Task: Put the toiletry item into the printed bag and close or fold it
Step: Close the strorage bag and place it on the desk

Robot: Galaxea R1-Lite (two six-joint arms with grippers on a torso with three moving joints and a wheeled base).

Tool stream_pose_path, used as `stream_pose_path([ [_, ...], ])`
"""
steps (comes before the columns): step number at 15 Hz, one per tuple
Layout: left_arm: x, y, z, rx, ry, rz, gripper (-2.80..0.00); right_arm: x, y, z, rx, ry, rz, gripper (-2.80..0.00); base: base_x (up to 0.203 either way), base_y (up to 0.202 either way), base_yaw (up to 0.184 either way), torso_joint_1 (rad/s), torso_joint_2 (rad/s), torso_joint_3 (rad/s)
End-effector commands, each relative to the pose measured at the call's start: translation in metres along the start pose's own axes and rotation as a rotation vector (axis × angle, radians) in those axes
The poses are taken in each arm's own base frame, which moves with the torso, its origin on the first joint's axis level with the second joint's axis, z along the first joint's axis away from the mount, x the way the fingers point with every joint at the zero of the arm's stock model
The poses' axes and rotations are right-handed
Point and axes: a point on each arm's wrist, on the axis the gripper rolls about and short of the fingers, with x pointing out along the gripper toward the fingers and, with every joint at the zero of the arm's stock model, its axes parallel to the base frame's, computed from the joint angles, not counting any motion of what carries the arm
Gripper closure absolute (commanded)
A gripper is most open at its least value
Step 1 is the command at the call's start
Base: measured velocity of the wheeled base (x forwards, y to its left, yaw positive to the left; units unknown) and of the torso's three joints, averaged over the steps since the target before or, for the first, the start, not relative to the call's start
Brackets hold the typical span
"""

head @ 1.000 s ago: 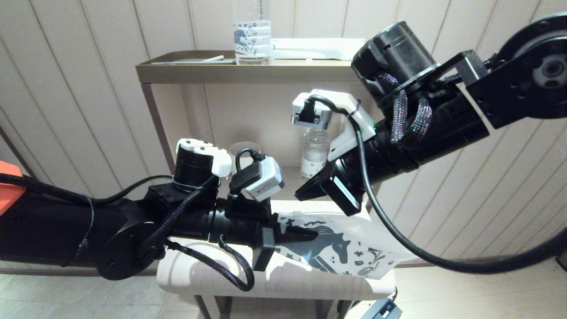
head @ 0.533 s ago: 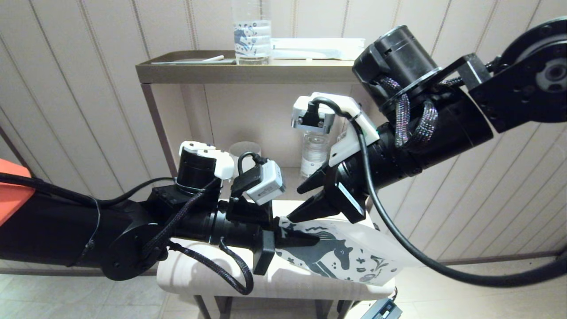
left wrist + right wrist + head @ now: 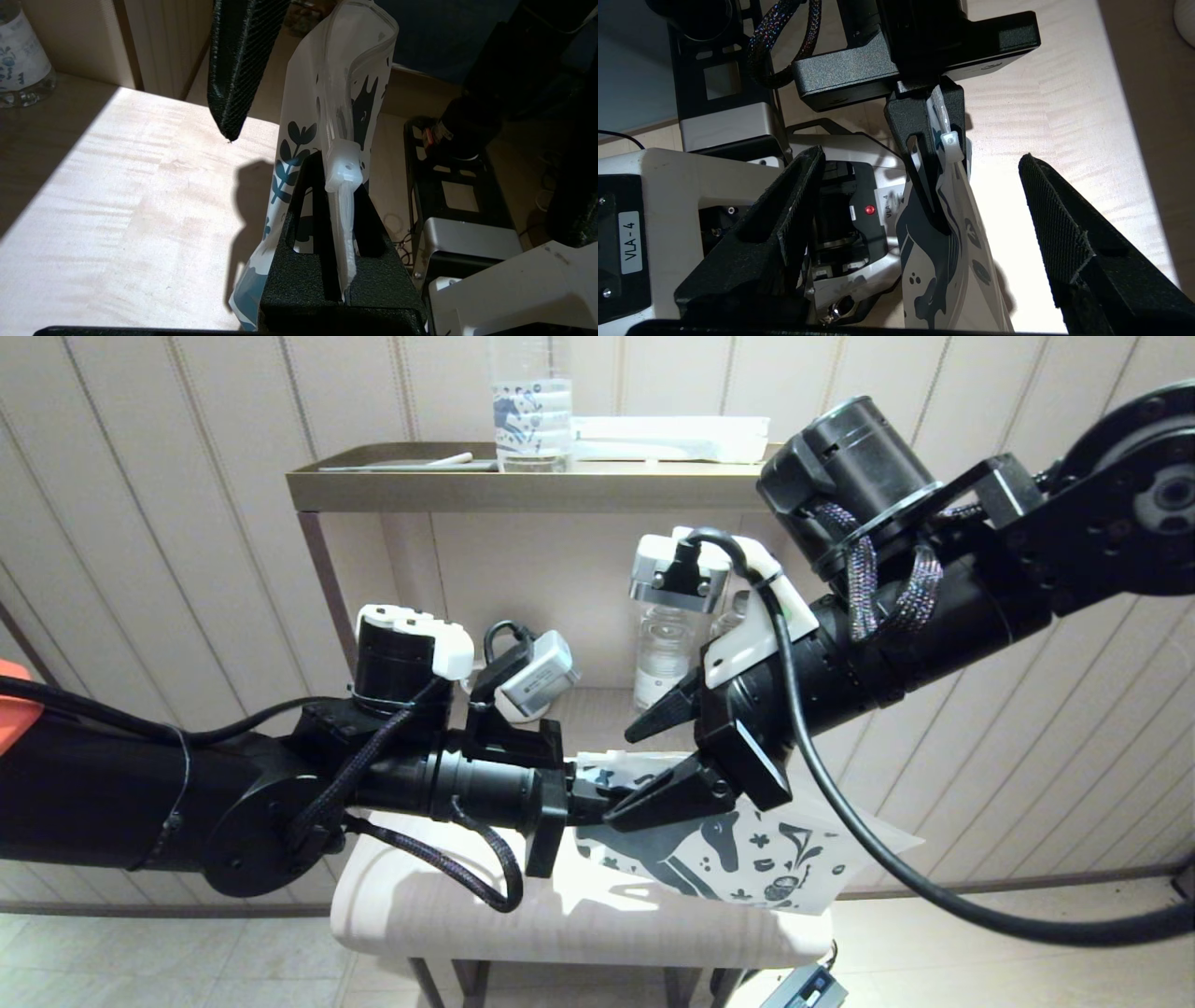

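- Translucent plastic is the thing to mind: the left gripper is clenched on the zip end of the printed bag, holding it edge-up above the wooden tabletop.
- Right gripper, fingers spread wide, straddles the bag near its white zip slider; it should probably centre on that before pinching.
- Farther back on the shelf tray lies a slim white stick, likely the toiletry item.
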Motion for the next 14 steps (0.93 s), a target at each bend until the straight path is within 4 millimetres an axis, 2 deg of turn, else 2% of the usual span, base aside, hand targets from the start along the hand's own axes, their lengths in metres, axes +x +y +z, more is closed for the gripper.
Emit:
stream_pose_path([
  [1,-0.002,0.002,0.0,0.003,-0.004,0.002,0.0,0.001,0.0,-0.001,-0.005,-0.002,0.003,-2.8,0.0,0.0,0.0,0.0,0.0,0.0],
  [4,-0.002,0.002,0.0,0.004,-0.003,0.002,0.0,0.003,-0.002,0.001,-0.007,-0.009,0.0,-2.8,0.0,0.0,0.0,0.0,0.0,0.0],
  [5,-0.001,0.002,-0.001,0.004,-0.002,0.004,0.0,0.004,-0.003,0.001,-0.006,-0.009,-0.001,0.0,0.0,0.0,0.0,0.0,0.0,0.0],
  [14,-0.002,0.001,0.001,0.017,-0.006,0.003,0.0,0.015,-0.01,0.0,-0.007,-0.004,0.002,0.0,0.0,0.0,0.0,0.0,0.0,0.0],
])
